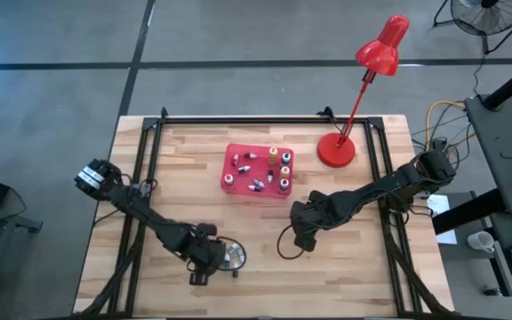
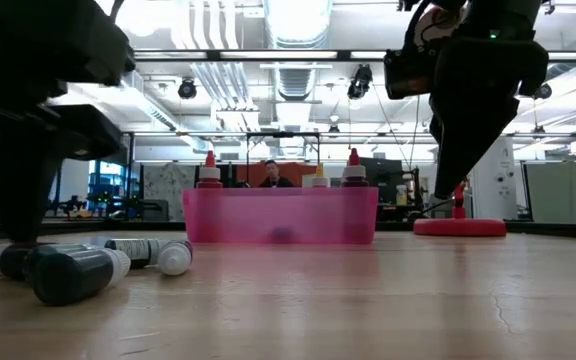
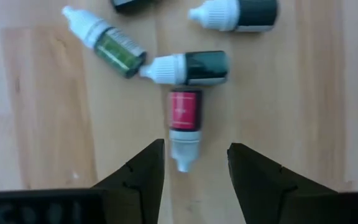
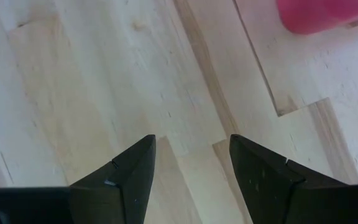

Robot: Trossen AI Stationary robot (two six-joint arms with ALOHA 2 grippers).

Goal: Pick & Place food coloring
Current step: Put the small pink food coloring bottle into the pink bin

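Note:
Several small food coloring bottles lie on their sides on the wood near the table's front left. Among them are a red-labelled one [image 3: 184,118], a dark green one [image 3: 191,67] and a light green one [image 3: 110,45]. More food coloring bottles stand or lie in the red tray [image 1: 235,174] at the table's middle. My left gripper [image 3: 196,149] hovers open over the loose bottles, its fingers on either side of the red-labelled bottle's white cap [image 3: 183,152] without touching it. My right gripper [image 4: 191,143] is open above bare wood, right of the tray's near corner [image 4: 319,15].
A red desk lamp stands with its base [image 1: 336,149] at the far right of the table, and its head [image 1: 382,46] reaches past the far edge. Black rails [image 1: 265,118] frame the tabletop. Bare wood lies between the two grippers. A person [image 2: 269,174] sits in the room beyond.

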